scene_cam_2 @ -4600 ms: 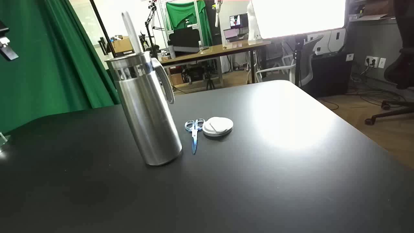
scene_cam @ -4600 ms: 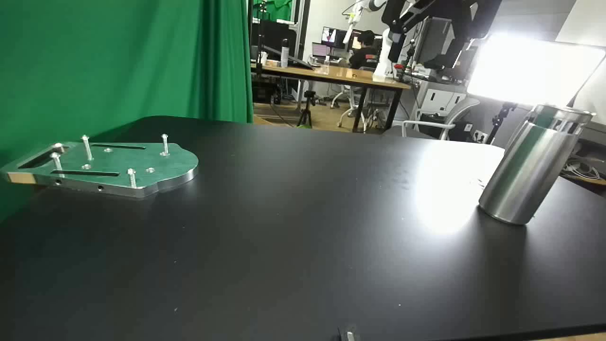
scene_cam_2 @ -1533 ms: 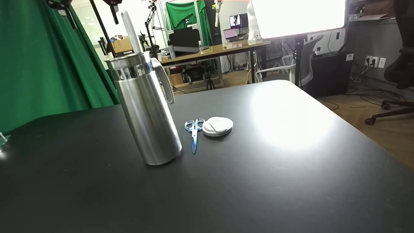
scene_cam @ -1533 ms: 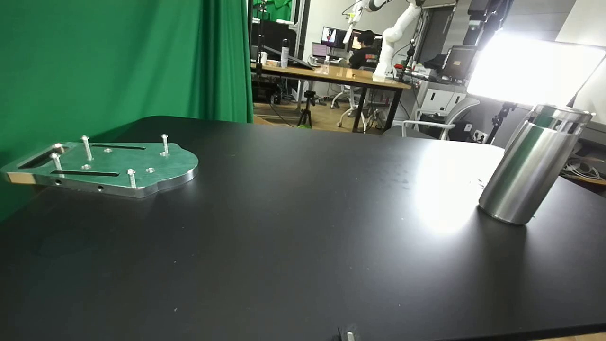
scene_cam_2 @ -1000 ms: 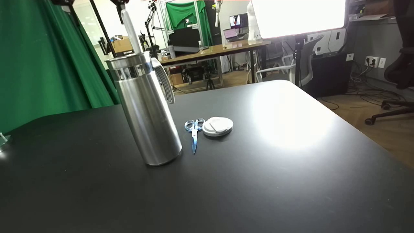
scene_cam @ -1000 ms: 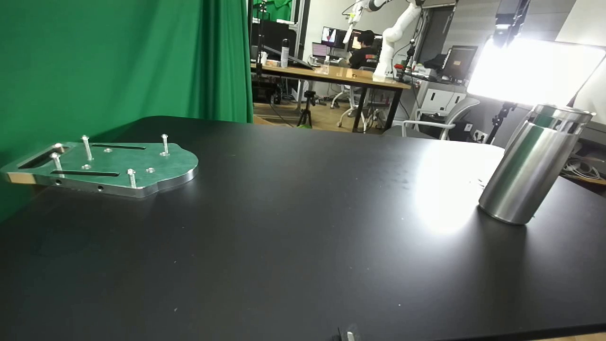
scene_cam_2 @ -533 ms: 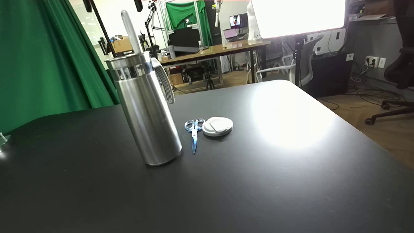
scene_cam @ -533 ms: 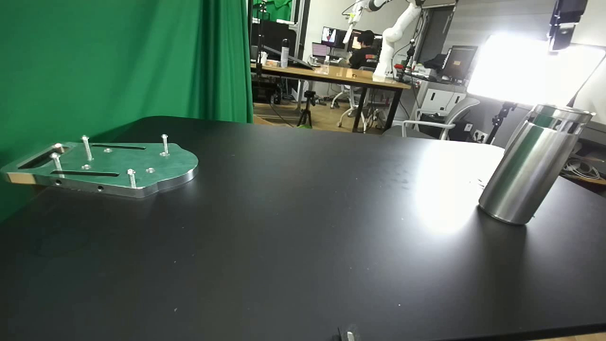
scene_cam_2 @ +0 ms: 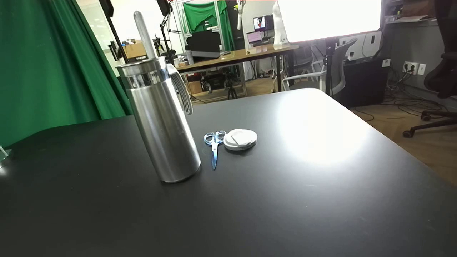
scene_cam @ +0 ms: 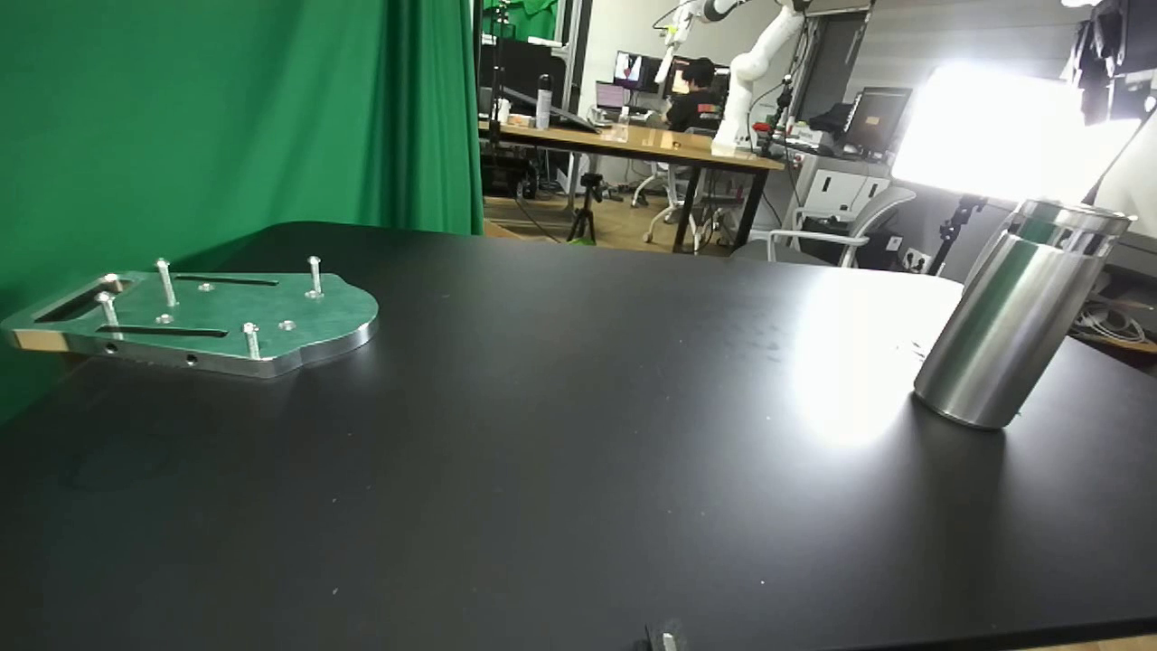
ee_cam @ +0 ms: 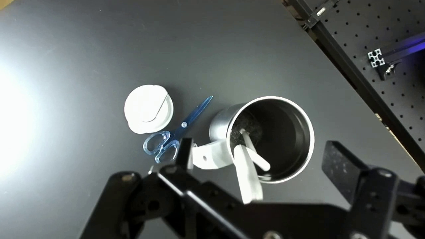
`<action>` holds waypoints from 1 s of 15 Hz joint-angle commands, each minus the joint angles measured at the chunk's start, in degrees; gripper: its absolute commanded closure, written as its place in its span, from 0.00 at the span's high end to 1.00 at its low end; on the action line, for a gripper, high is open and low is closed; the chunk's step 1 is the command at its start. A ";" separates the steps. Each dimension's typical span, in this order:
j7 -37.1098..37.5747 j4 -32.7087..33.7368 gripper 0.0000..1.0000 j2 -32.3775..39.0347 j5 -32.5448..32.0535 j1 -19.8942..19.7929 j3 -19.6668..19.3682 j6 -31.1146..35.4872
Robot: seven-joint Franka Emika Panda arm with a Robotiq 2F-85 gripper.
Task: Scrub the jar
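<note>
The steel jar [scene_cam: 1012, 325] stands on the black table, with a white handle on its side; it also shows in an exterior view [scene_cam_2: 164, 128]. In the wrist view I look down into its open mouth [ee_cam: 285, 132]. A brush with a white handle [scene_cam_2: 144, 34] stands in the jar and its handle sticks out above the rim. In the wrist view the brush handle [ee_cam: 246, 176] leans over the rim, and dark bristles show inside. My gripper [ee_cam: 262, 162] is open and empty above the jar, its fingers on either side of the handle. Its fingertips [scene_cam_2: 135, 7] also show at an exterior view's top edge.
Blue scissors [scene_cam_2: 214, 150] and a white round case [scene_cam_2: 240, 139] lie beside the jar. A metal plate with upright bolts [scene_cam: 217, 312] lies at the table's far end. The table edge [ee_cam: 352, 76] runs near the jar in the wrist view.
My open gripper has moved to the right in both exterior views, ending over the jar and brush handle. The jar, brush, scissors and case have stayed put.
</note>
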 commanded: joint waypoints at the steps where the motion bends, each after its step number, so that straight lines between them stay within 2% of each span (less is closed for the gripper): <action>1: -1.22 -2.72 1.00 -0.89 1.27 0.41 0.15 4.66; 4: -1.52 -3.96 1.00 -0.84 2.08 0.74 0.40 6.92; 5: -1.14 -4.34 0.75 -0.94 1.89 0.77 0.46 7.62; 6: -1.11 -4.45 0.73 -1.02 1.83 0.79 0.47 7.65; 7: -0.94 -4.49 0.67 -1.06 1.66 0.81 0.45 7.57; 15: -0.85 -3.70 0.11 -1.82 1.91 0.39 0.01 5.47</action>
